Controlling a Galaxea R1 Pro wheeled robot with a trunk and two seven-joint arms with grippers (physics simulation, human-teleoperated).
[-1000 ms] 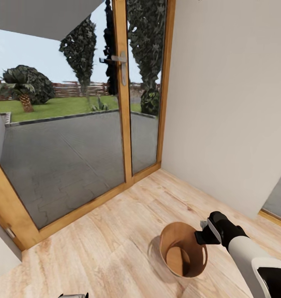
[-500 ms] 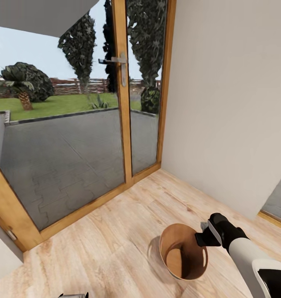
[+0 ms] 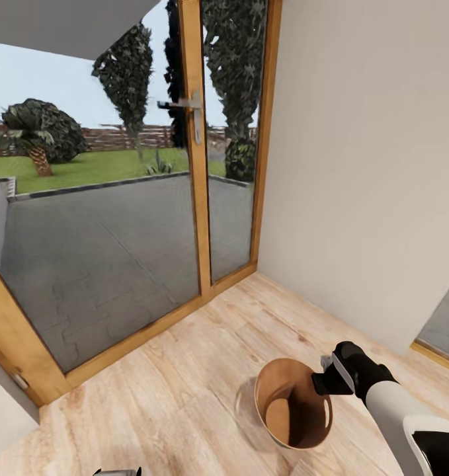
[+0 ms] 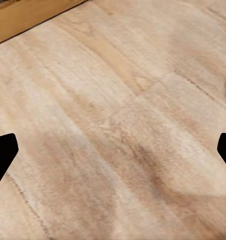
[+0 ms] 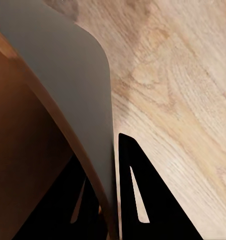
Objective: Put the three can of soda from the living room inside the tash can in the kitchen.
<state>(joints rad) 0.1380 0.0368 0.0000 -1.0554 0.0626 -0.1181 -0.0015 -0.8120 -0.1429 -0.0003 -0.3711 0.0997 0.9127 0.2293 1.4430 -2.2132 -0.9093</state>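
- Wood-plank floor (image 4: 117,125) lies beneath the left gripper (image 4: 113,155), fingers spread wide, holding nothing.
- Glass doors (image 3: 191,198) stand behind.
- Brown tash can (image 3: 277,390) hangs off the floor, its rim pinched by the right gripper (image 3: 325,382).

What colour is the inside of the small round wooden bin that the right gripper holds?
Dark brown, inside the small round light-brown wooden bin; the head view shows it best.
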